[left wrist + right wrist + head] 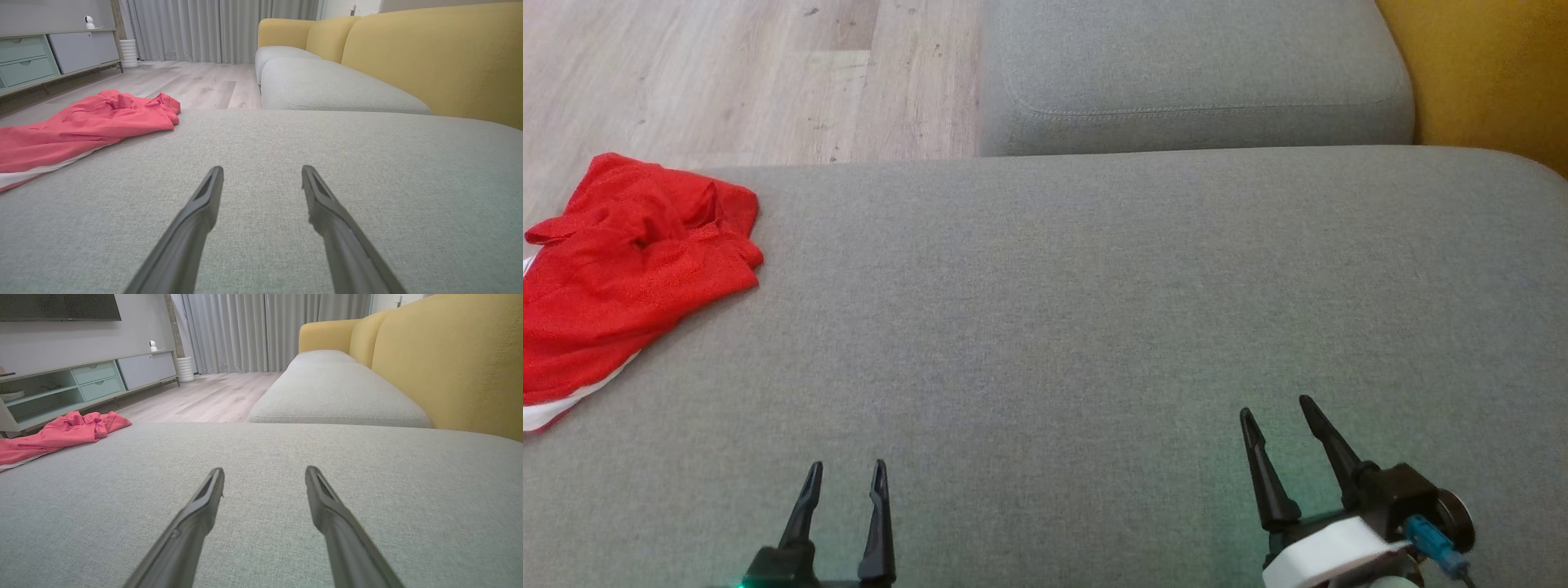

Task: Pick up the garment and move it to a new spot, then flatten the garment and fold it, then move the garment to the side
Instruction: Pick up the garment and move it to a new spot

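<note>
Lying well left of the gaping, empty left tool [847,465] and right tool [1276,406]: crumpled garment [629,269].

Soft, even indoor light, faint shadows, no glare; wrist views bend wide at the edges.
</note>
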